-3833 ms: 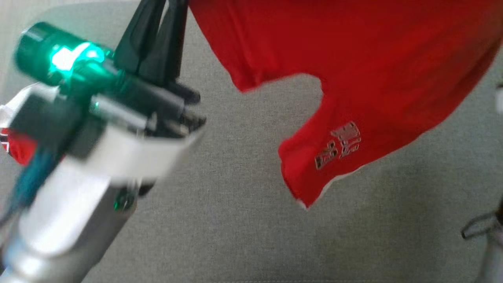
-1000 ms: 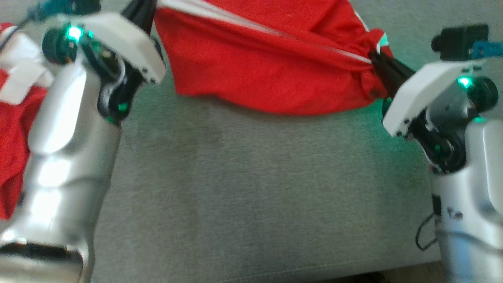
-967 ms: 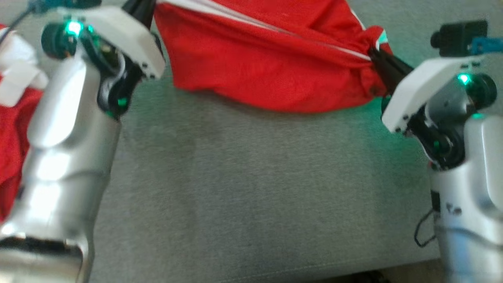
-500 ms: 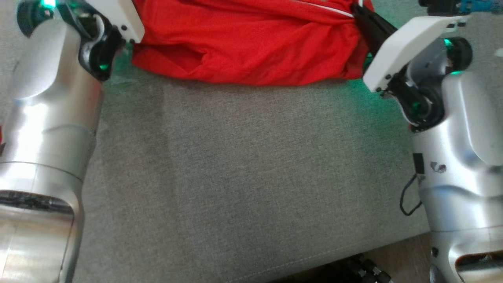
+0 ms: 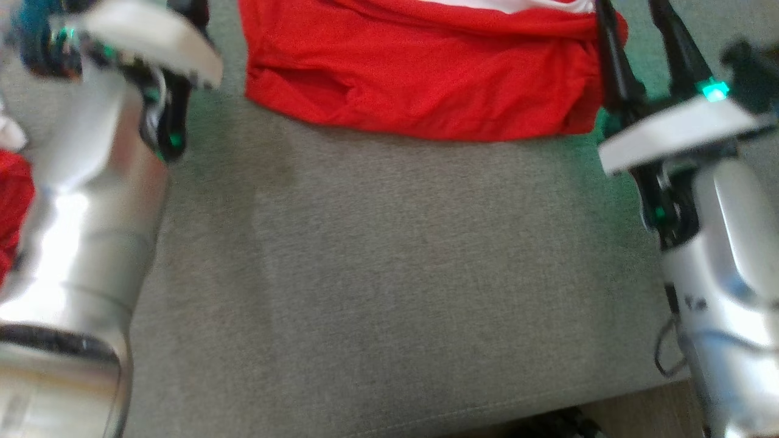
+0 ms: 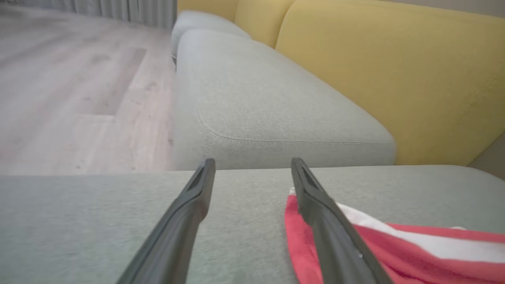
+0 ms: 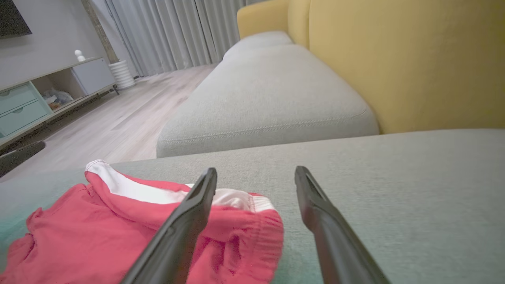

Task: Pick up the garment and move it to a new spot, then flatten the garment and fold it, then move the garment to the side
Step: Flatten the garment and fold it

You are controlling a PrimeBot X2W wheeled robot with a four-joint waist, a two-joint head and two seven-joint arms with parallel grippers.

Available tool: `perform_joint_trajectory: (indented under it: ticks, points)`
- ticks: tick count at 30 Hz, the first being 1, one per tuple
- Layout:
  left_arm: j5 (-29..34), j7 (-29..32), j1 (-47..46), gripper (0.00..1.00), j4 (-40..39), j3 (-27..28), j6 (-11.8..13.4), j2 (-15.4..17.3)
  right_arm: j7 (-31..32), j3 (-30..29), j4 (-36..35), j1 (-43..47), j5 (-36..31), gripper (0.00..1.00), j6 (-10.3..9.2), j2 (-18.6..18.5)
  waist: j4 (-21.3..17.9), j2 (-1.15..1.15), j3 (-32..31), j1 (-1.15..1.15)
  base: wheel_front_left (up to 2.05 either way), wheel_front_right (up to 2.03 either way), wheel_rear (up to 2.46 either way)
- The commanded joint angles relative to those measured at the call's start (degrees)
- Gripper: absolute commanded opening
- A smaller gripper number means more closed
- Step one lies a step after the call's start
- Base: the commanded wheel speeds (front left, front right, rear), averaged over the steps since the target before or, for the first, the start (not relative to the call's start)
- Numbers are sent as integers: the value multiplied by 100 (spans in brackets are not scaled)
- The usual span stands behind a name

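Your left gripper (image 6: 250,163) is spreading its two fingers wide. Nothing is sitting between them. The garment (image 5: 420,79) is red with a white stripe, and it is lying on the gray seat (image 5: 389,274). One corner of it is lying right by the finger that is nearer the yellow back (image 6: 375,59). That finger is crossing in front of the corner, so you cannot tell if it is touching. The other finger is hanging over bare seat.

Your right gripper (image 7: 256,171) is holding its fingers wide too, and they are not pinching anything. The end of the garment with the white band is lying under the finger that is farther from the back. A little bit of red is poking into the gap between the two fingers, down low. The finger nearer the back is hanging over bare seat.

From the head view, the garment is lying in a long, wrinkly heap between your two grippers. Its one end is sitting just beside the right fingers. Some more red cloth (image 5: 12,201) is showing beside your left arm.

Past the fingertips of both grippers, another gray cushion (image 7: 268,98) is sitting, well apart from the garment. The wood floor (image 6: 59,98) is running along beside it.
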Motion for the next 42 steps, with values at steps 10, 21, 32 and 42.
perform_joint_trajectory:
  ticks: [10,21,32,42]
  points:
    - [1338,-704,1806,100,-2558,300,1797,554,-935,-748,-971,1120,-933,100,-28,155,517,0,-379,0,0,0,0]
    - [1682,-391,3660,100,-4542,382,2517,1034,-194,-927,-1963,2091,-1067,100,-28,411,788,0,-640,0,0,0,0]
    - [1533,-13,3748,100,-4789,346,2443,1198,-31,-960,-2274,2292,-1069,100,-28,547,769,0,-589,0,0,0,0]
    - [1516,372,3148,100,-4787,57,2119,1121,-7,-954,-2336,2251,-1096,100,-28,568,741,0,-473,0,0,0,0]
